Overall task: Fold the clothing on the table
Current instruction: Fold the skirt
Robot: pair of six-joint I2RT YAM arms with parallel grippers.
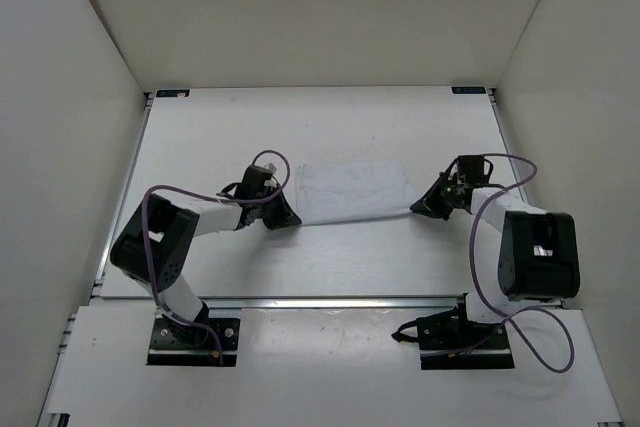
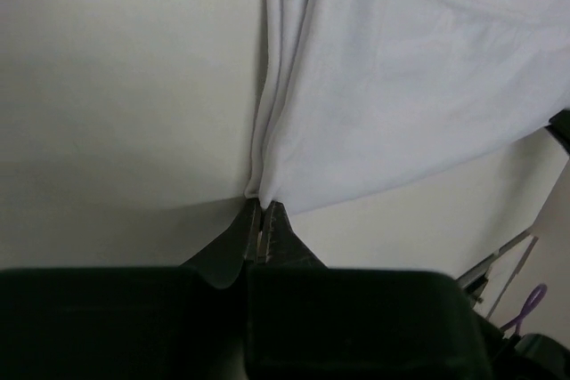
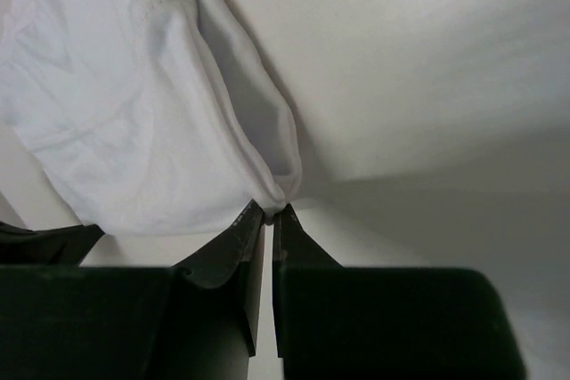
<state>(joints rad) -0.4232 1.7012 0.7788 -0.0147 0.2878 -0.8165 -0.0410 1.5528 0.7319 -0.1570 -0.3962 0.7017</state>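
Worktop (image 1: 200, 267) of matte white carries the clothing (image 1: 352, 190), a thin white rectangle lying flat about midway between its edges. Left arm (image 1: 170, 237) and right arm (image 1: 535, 252) flank the cloth, left jaws pinched tight on its near left corner, right jaws clamped likewise on its near right corner.
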